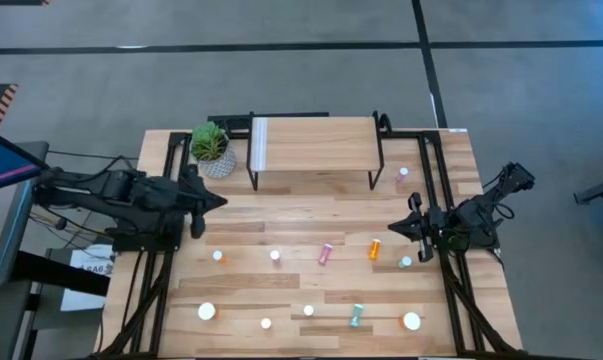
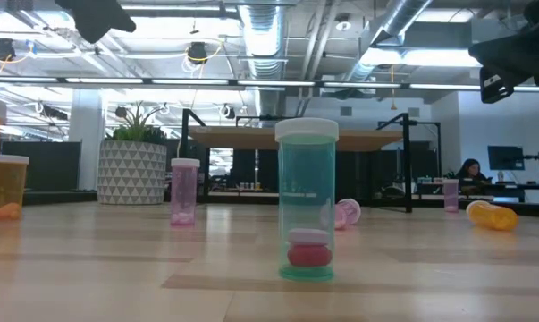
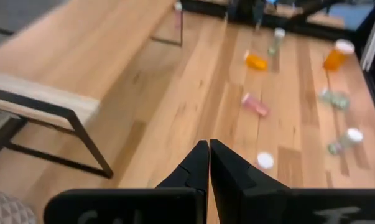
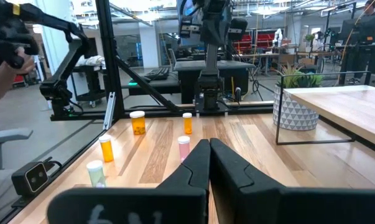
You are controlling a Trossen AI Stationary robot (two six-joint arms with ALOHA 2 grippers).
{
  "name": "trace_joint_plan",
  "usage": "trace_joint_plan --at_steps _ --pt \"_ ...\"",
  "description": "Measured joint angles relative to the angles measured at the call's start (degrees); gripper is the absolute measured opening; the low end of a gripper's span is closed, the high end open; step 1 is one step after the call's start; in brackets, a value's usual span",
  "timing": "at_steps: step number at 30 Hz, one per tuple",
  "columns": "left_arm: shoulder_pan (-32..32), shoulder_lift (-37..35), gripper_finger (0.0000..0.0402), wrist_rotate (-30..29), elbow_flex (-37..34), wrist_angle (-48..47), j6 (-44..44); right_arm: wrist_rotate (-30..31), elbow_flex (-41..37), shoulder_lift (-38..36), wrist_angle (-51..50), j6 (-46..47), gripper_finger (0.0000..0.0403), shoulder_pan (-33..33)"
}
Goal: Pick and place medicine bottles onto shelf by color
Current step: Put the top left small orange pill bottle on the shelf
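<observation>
We are starting with nothing sorted: the shelf (image 1: 316, 142) is standing bare at the far edge, while the medicine bottles (image 1: 325, 254) are lying scattered across the near tabletop (image 1: 311, 200). The left gripper (image 1: 219, 201) and right gripper (image 1: 393, 228) are hovering with jaws pressed together, holding nothing.

We are counting eleven medicine bottles (image 1: 275, 256) in the high view, all on one tabletop (image 1: 281, 225). Three are lying on their sides: one pink bottle (image 1: 326, 253), one orange bottle (image 1: 374, 249) and one teal bottle (image 1: 357, 315). Eight are standing upright, and two of those are showing wider caps (image 1: 208, 311). We are also seeing one shelf (image 1: 316, 140) and one potted plant (image 1: 210, 142)
</observation>
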Motion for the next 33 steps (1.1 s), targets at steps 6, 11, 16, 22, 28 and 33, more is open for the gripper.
trace_joint_plan --at_steps 6,11,16,22,28,33 --pt "0.0 3.3 0.0047 0.2 0.0 -2.4 -2.7 0.0 0.0 0.0 0.0 0.0 0.0027 0.0" --pt "0.0 5.5 0.0083 1.9 0.0 -2.7 -4.9 0.0 0.0 0.0 0.0 0.0 0.0028 0.0" --pt "0.0 7.5 0.0092 2.8 0.0 -2.8 -7.4 0.0 0.0 0.0 0.0 0.0 0.0028 0.0" --pt "0.0 9.3 0.0087 2.9 0.0 -3.2 -9.2 0.0 0.0 0.0 0.0 0.0 0.0027 0.0" --pt "0.0 9.6 0.0086 3.1 0.0 -3.5 -9.6 0.0 0.0 0.0 0.0 0.0 0.0027 0.0" --pt "0.0 9.6 0.0086 4.7 0.0 -3.5 -9.6 0.0 0.0 0.0 0.1 0.0 0.0028 0.0"
